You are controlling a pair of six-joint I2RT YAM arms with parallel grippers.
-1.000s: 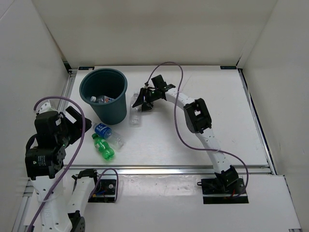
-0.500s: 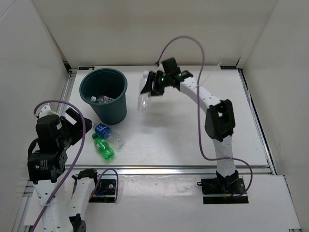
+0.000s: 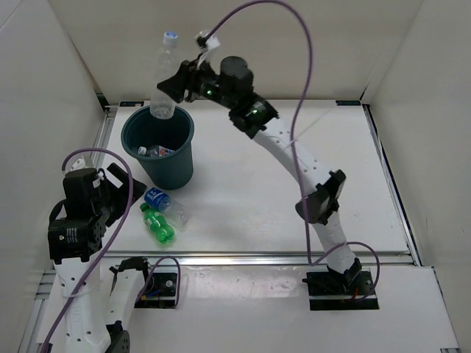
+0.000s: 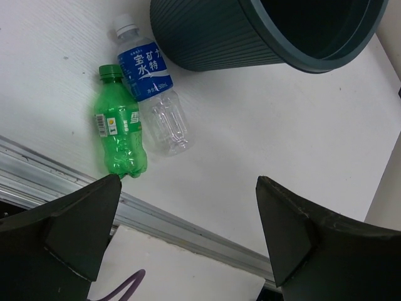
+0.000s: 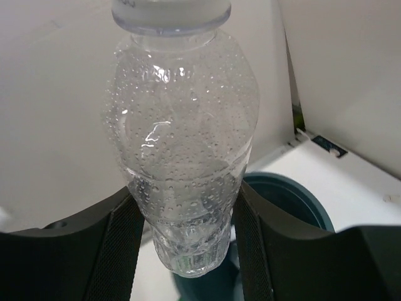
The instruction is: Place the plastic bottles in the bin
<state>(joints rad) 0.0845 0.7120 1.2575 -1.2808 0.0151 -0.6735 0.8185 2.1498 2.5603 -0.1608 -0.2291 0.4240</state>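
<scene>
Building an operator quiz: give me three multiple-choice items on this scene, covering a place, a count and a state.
1. The right gripper's bottle is: A) over the bin B) on the table C) in the bin.
2. Bottles lying on the table: A) one B) two C) four.
3. The left gripper is: A) open, empty B) shut on a bottle C) gripping the bin.
Key: 1A, held cap-up above it; 2B, the green bottle and blue-label bottle; 3A, its jaws stand wide apart.
</scene>
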